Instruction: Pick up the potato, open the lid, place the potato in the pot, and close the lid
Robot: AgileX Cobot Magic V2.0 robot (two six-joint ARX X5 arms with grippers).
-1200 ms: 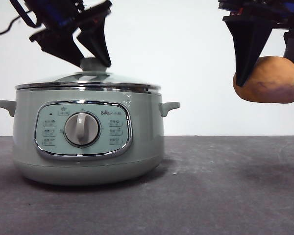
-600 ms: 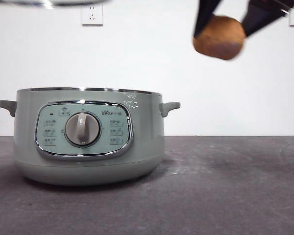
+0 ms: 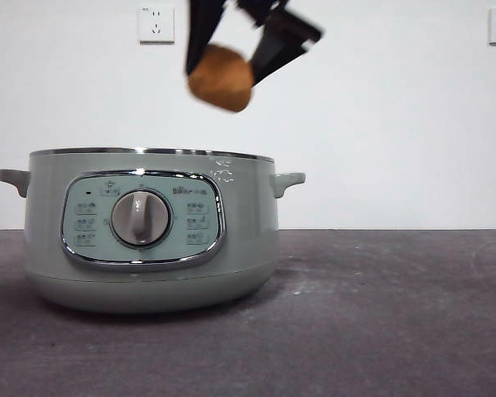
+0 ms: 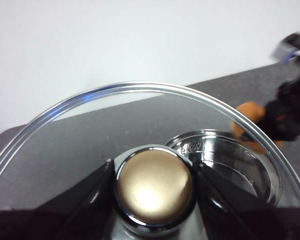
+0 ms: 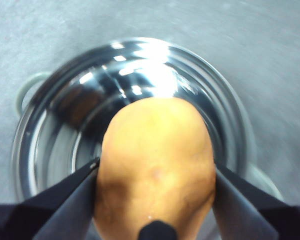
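Note:
The sage-green pot stands open on the table at the left. My right gripper is shut on the orange-brown potato and holds it in the air above the pot's right half. In the right wrist view the potato hangs over the pot's shiny steel bowl. My left gripper is shut on the knob of the glass lid and holds it up, out of the front view. Through the lid I see the open pot and the potato below.
The dark grey table stretches to the right of the pot. A white wall with two sockets is behind. The pot's dial panel faces the front.
The left gripper lifted the lid off the pot and out of the front view. The right gripper carried the potato up and left, from the right edge to above the open pot.

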